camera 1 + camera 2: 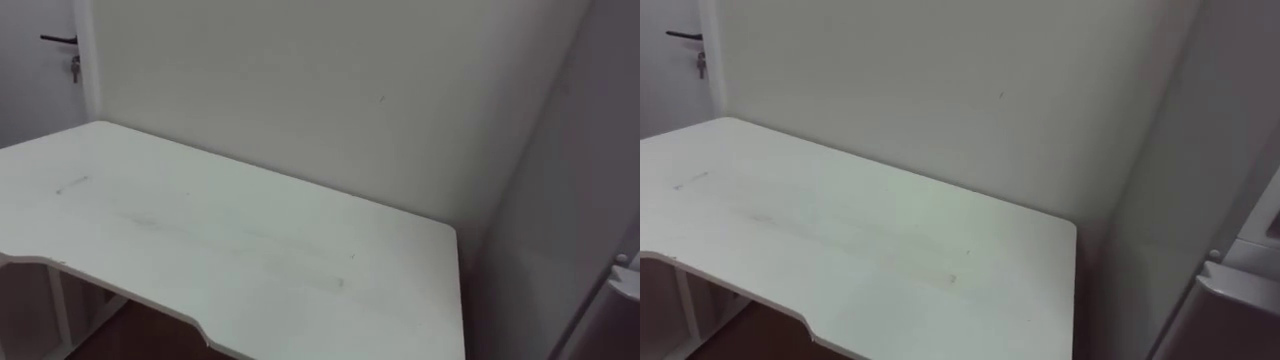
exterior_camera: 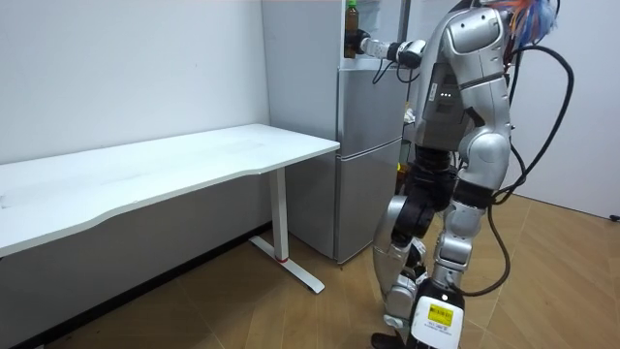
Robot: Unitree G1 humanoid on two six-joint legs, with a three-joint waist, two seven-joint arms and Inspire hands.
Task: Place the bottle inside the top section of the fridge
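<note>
The robot stands on the brown wooden floor (image 2: 242, 315) at the front of a tall grey two-door fridge (image 2: 368, 165), close to it, its body turned towards the room view's left.

Its right arm is raised and stretched out level with the fridge's upper part. At the end of it the right hand (image 2: 365, 45) holds a small upright bottle (image 2: 351, 15), yellow-green above and dark below. As far as the room view shows, the fingers are closed round the bottle's lower part. The bottle is up at the height of the upper compartment, by the fridge's top corner. Whether it is already inside cannot be told from this side.

To the room view's left of the fridge runs a long white desk-like table (image 1: 200, 250) on a white metal leg (image 2: 282, 218). One end comes up just beside the fridge's flank, and its long back edge lies along the pale grey wall (image 1: 300, 80).

The eye views look down over this table top — its near edge curves inwards — towards the wall behind it. A flat grey panel rises at their right side. Far off at the upper left, past the table's other end, a dark door handle (image 1: 58, 40) sticks out with keys hanging under it.
</note>
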